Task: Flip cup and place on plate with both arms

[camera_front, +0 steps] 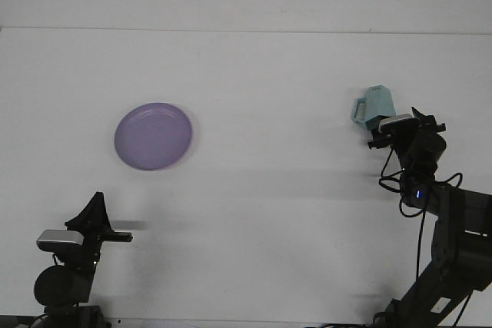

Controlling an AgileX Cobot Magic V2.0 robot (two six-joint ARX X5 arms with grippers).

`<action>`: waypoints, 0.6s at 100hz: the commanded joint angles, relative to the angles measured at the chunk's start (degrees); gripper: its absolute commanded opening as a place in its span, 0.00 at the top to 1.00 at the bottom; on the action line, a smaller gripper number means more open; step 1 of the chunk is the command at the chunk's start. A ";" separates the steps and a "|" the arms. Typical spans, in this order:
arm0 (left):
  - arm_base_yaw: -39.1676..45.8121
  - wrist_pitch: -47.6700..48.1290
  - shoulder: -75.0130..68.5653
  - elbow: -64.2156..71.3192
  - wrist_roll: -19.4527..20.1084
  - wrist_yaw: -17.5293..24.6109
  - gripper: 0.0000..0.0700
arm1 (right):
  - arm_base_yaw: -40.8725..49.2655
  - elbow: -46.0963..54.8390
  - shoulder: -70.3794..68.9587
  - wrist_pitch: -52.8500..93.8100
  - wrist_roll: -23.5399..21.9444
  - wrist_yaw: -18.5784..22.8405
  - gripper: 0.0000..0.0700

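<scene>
White table (254, 213), cup (377, 105) tipped right. Just behind right gripper (396, 130), far from left gripper (98, 217). Left gripper closed, right gripper open.

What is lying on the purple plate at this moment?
Nothing lies on the purple plate; its whole surface shows bare. The teal cup is far to the right on the table, partly covered by the right gripper.

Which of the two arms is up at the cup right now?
The right arm: its right gripper sits against the tipped-over pale teal cup, while the left gripper hangs near the table's front edge, below the round purple plate.
</scene>
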State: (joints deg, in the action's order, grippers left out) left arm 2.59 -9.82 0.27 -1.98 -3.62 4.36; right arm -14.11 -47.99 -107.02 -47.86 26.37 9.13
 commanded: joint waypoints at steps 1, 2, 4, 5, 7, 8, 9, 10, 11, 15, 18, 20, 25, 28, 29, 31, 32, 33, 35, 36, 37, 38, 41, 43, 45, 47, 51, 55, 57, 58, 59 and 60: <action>0.02 -0.55 -0.09 1.16 -0.09 -0.11 0.98 | -0.50 -2.36 -2.27 -0.48 1.09 1.09 0.29; 0.02 -0.55 -0.09 1.16 -0.09 -0.11 0.98 | -0.55 -2.67 -2.49 -0.46 1.09 1.44 0.29; 0.02 -0.55 -0.09 1.16 -0.11 -0.11 0.98 | -0.66 -3.26 -2.93 -0.46 1.09 1.90 0.29; 0.02 -0.55 -0.09 1.16 -0.11 -0.11 0.98 | -0.70 -3.54 -3.13 -0.44 1.09 2.10 0.29; 0.02 -0.55 -0.09 1.16 -0.11 -0.11 0.98 | -0.79 -4.09 -3.54 -0.26 1.14 2.32 0.29; 0.02 -0.55 -0.09 1.16 -0.11 -0.11 0.98 | -0.83 -4.37 -3.78 -0.11 1.11 2.51 0.29; 0.02 -0.55 -0.09 1.16 -0.11 -0.11 0.98 | -0.90 -4.66 -3.98 0.04 1.11 2.69 0.29; 0.02 -0.52 -0.09 1.16 -0.11 -0.11 0.98 | -0.96 -4.94 -4.17 0.24 1.11 2.91 0.30; 0.02 -0.52 -0.09 1.16 -0.11 -0.11 0.98 | -1.01 -5.20 -4.37 0.50 1.11 3.04 0.30; 0.02 -0.50 -0.09 1.16 -0.11 -0.11 0.98 | -1.09 -6.21 -4.92 1.73 1.14 3.61 0.32; 0.02 -0.50 -0.09 1.16 -0.11 -0.11 0.98 | -1.14 -6.93 -5.31 2.78 1.25 4.42 0.35; 0.02 -0.52 -0.09 1.16 -0.11 -0.11 0.98 | -1.25 -7.39 -5.62 3.32 1.38 5.01 0.38; 0.02 -0.52 -0.09 1.16 -0.11 -0.11 0.98 | -1.31 -8.11 -5.86 3.98 1.99 6.71 0.52; 0.02 -0.52 -0.09 1.16 -0.11 -0.11 0.98 | -1.33 -8.48 -6.05 4.24 2.54 7.67 0.64; 0.02 -0.52 -0.09 1.16 -0.11 -0.11 0.98 | -1.33 -8.57 -6.10 4.28 2.69 7.89 0.67; 0.02 -0.52 -0.09 1.16 -0.11 -0.11 0.98 | -1.33 -8.72 -6.16 4.37 3.04 8.28 0.72; 0.02 -0.52 -0.09 1.16 -0.11 -0.11 0.98 | -1.33 -8.79 -6.23 4.39 3.19 8.46 0.73; 0.02 -0.50 -0.09 1.16 -0.11 -0.11 0.98 | -1.33 -8.87 -6.32 4.42 3.34 8.63 0.75; 0.02 -0.50 -0.09 1.16 -0.13 -0.11 0.98 | -1.33 -9.05 -6.45 4.52 3.56 8.92 0.77; 0.02 -0.50 -0.09 1.16 -0.11 -0.11 0.98 | -1.33 -9.11 -6.49 4.61 3.63 8.94 0.78; 0.02 -0.50 -0.09 1.16 -0.11 -0.11 0.98 | -1.33 -9.16 -6.54 4.70 3.72 8.92 0.80; 0.02 -0.50 -0.09 1.16 -0.11 -0.11 0.98 | -1.33 -9.20 -6.58 4.72 3.74 8.92 0.81; 0.02 -0.50 -0.09 1.16 -0.13 -0.11 0.98 | -1.33 -9.29 -6.69 5.03 3.74 8.92 0.86; 0.02 -0.50 -0.09 1.16 -0.11 -0.11 0.98 | -1.33 -9.33 -6.71 5.46 3.74 8.92 0.90; 0.02 -0.50 -0.09 1.16 -0.11 -0.11 0.98 | -1.33 -9.38 -6.71 5.81 3.72 8.94 0.94; 0.02 -0.50 -0.09 1.16 -0.11 -0.11 0.98 | -1.33 -9.40 -6.71 6.03 3.69 8.94 0.98; 0.02 -0.50 -0.09 1.16 -0.11 -0.11 0.98 | -1.33 -9.40 -6.71 5.97 3.67 9.01 0.99; 0.02 -0.50 -0.09 1.16 -0.11 -0.11 0.98 | -1.33 -9.40 -6.71 5.57 3.63 9.11 0.99; 0.02 -0.52 -0.09 1.16 -0.11 -0.11 0.98 | -1.33 -9.40 -6.69 5.16 3.52 9.11 0.99; 0.02 -0.52 -0.09 1.16 -0.11 -0.11 0.98 | -1.33 -9.40 -6.69 4.92 3.41 9.11 0.99; 0.02 -0.52 -0.09 1.16 -0.11 -0.11 0.98 | -1.33 -9.40 -6.69 4.70 3.26 9.11 0.99; 0.02 -0.52 -0.09 1.16 -0.11 -0.11 0.98 | -1.33 -9.40 -6.67 4.52 3.04 9.09 0.99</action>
State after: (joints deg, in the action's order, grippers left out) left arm 2.59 -9.82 0.27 -1.98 -3.62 4.36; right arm -15.18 -56.38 -112.14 -41.76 29.78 18.02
